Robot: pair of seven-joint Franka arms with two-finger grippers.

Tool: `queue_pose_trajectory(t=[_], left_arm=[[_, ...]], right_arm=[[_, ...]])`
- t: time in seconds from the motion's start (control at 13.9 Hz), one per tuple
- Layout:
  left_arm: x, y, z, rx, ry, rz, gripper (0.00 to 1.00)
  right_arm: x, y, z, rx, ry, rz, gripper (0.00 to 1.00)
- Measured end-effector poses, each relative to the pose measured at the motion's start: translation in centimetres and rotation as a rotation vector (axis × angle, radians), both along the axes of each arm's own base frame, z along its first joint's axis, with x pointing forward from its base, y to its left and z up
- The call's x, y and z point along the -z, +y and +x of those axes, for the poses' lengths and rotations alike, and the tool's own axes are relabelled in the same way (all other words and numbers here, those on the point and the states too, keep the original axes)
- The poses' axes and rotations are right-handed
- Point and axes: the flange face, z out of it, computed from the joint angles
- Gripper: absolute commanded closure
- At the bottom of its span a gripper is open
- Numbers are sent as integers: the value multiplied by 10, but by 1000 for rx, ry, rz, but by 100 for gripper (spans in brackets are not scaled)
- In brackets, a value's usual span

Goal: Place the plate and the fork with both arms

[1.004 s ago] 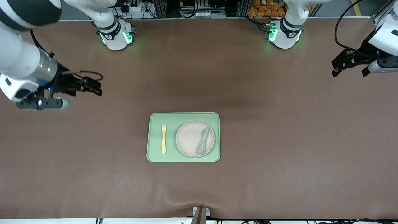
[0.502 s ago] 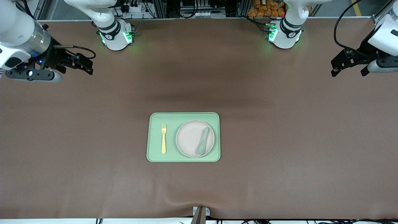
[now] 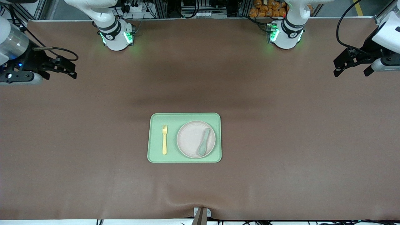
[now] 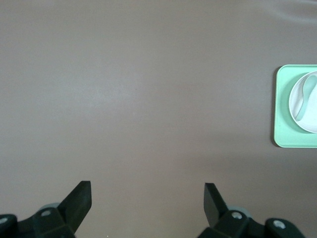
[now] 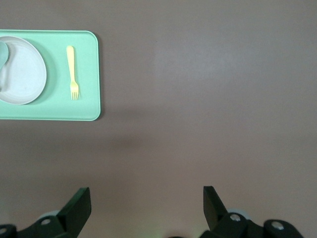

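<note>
Front view, going from one side to the other: the right gripper [image 3: 67, 67] hangs over bare table [image 3: 281, 140] at the right arm's end, well apart from the tray [image 3: 184, 117], fingers spread wide w/ nothing in them. In the middle sits the green tray. On it lies the yellow fork [image 3: 164, 139], flat, toward the right arm's end. Just beside it sits the round plate [image 3: 190, 140], toward the left arm's end, w/ a spoon [image 3: 204, 142] resting on it. Last comes the left gripper [image 3: 351, 65], over bare table at the left arm's end, also spread wide & empty.

Looks like plate & fork are set down already, so the job seems about done. The step in hand is prob. just parking both arms. To do it well: keep grippers high, stay away from the tray, don't bump it.

Right wrist view shows the fork [image 5: 72, 72] & part of the plate [image 5: 22, 74] but only a sliver of the spoon. Left wrist view shows plate [image 4: 309, 111] & spoon [image 4: 303, 99] at the tray's end; no fork there. Only the front view shows both arms at once.
</note>
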Motion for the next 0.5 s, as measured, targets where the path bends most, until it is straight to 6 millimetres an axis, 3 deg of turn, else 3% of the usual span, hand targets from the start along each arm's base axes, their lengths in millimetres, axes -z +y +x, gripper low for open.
queue_pose_trajectory(t=[0.5], left_arm=[[-1, -2, 1, 4, -2, -1, 0]], right_arm=[[-14, -15, 3, -40, -43, -32, 0]])
